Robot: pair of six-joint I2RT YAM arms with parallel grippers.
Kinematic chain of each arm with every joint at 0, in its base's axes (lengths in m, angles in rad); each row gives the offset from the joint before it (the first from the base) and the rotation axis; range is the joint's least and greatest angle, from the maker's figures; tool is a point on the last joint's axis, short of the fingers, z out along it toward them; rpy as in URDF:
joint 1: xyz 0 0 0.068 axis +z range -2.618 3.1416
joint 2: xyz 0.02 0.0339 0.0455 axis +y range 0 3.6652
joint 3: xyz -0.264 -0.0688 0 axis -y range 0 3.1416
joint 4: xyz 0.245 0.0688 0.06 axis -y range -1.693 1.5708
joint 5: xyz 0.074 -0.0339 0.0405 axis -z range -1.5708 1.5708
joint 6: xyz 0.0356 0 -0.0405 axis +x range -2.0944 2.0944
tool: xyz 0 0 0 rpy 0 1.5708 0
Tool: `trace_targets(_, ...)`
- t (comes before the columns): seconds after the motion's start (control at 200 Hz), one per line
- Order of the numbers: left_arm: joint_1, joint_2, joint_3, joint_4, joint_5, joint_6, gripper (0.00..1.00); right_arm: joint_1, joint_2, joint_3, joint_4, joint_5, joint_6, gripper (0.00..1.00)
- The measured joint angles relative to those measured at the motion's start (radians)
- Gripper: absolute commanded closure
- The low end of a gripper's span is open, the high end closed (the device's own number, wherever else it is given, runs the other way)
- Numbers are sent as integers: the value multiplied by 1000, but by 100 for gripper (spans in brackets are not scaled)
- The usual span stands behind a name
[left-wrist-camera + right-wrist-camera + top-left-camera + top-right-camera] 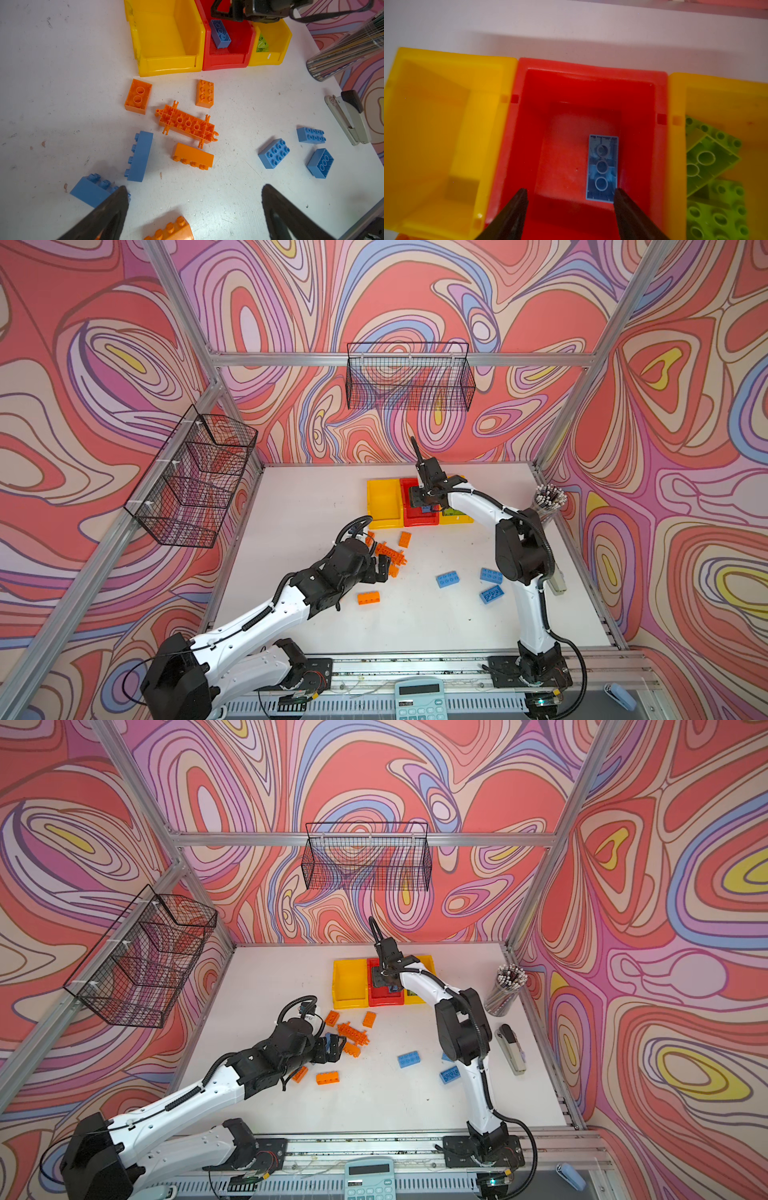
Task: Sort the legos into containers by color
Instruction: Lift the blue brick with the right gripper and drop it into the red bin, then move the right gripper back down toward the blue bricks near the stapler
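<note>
My right gripper (pixel 570 190) hangs open over the red container (pixel 591 66). A blue lego (pixel 602 168) lies loose on that bin's floor, studs down. The yellow container (pixel 446 56) beside it holds nothing; the other yellow one (pixel 716 81) holds lime green legos (pixel 708 162). My left gripper (pixel 194 187) is open low over the table, nothing between its fingers. An orange brick (pixel 172 228) lies just under it and a blue brick (pixel 89 189) by one finger. Ahead lie the jagged orange assembly (pixel 187 123), more orange bricks (pixel 138 96) and blue ones (pixel 274 153).
A clear cup of pencils (pixel 548 499) and a stapler (pixel 511 1048) stand along the table's right edge. Black wire baskets hang on the back wall (pixel 409 377) and left wall (pixel 195 481). A calculator (pixel 419 699) lies beyond the front rail.
</note>
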Motion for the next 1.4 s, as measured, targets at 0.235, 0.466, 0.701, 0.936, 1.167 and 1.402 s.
trace_targets(0.235,0,12,2,3,32,3,0,2,-293,-220,26,-14,0,18)
trace_targets(0.466,-50,12,2,29,59,-12,0,29,-552,-570,39,2,27,14)
trace_targets(0.701,-155,13,-4,55,50,-40,0,94,-740,-918,32,6,121,12)
trace_targets(0.936,-208,-22,-66,72,37,-82,0,220,-817,-1064,46,8,222,11)
trace_targets(1.167,-227,-112,-114,69,18,-114,0,238,-828,-1128,83,7,279,11)
trace_targets(1.402,-228,-158,-179,51,-9,-138,0,239,-774,-1126,126,18,286,11)
